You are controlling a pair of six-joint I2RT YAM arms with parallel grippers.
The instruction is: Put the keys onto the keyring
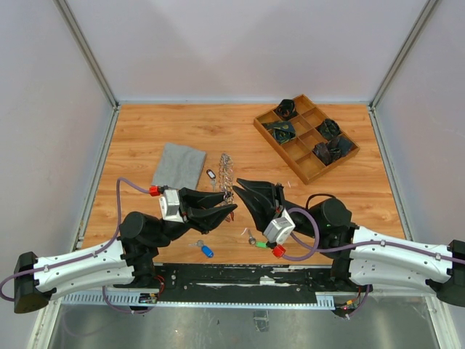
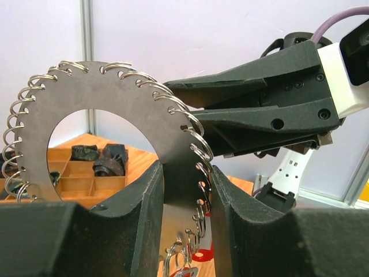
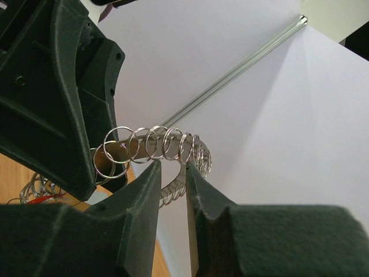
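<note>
The keyring [image 1: 227, 178] is a flat grey metal ring with small wire rings all round its rim, held upright on edge above the table. My left gripper [image 1: 229, 202] is shut on its lower part; the left wrist view shows the keyring [image 2: 109, 92] clamped in this gripper [image 2: 187, 190]. My right gripper [image 1: 236, 187] meets it from the right, jaws still slightly open around the rim's wire rings [image 3: 155, 144], as the right wrist view of the gripper [image 3: 171, 170] shows. Keys lie loose on the table: a blue-tagged one [image 1: 206, 251], a green-tagged one [image 1: 256, 242] and a black-tagged one [image 1: 211, 174].
A grey cloth [image 1: 179, 166] lies left of the keyring. At the back right stands a wooden divided tray [image 1: 280, 144] with dark items in several compartments. Metal posts and white walls enclose the table.
</note>
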